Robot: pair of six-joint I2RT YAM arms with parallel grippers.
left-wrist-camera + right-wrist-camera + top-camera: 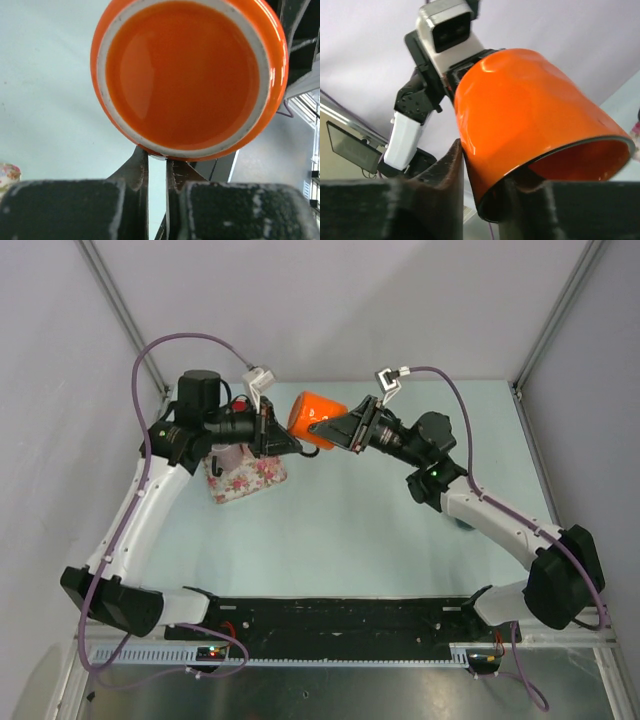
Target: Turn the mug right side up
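An orange mug (pixel 318 418) hangs on its side in the air between both grippers, its mouth toward the right arm. My right gripper (pixel 328 430) is shut on its rim (pixel 485 170), one finger outside the wall and one inside. The mug's base (pixel 185 75) faces my left gripper (pixel 290 443). That gripper's fingers stand almost together (pixel 157 156) under the base's edge, which hides their tips. The black handle shows below the mug. The mug fills the right wrist view (pixel 530 115).
A floral tray (pixel 245 475) lies on the pale table under the left gripper and shows at the edge of the left wrist view (pixel 7 175). The left wrist's white camera (pixel 445 27) is close behind the mug. Frame posts stand at the back corners.
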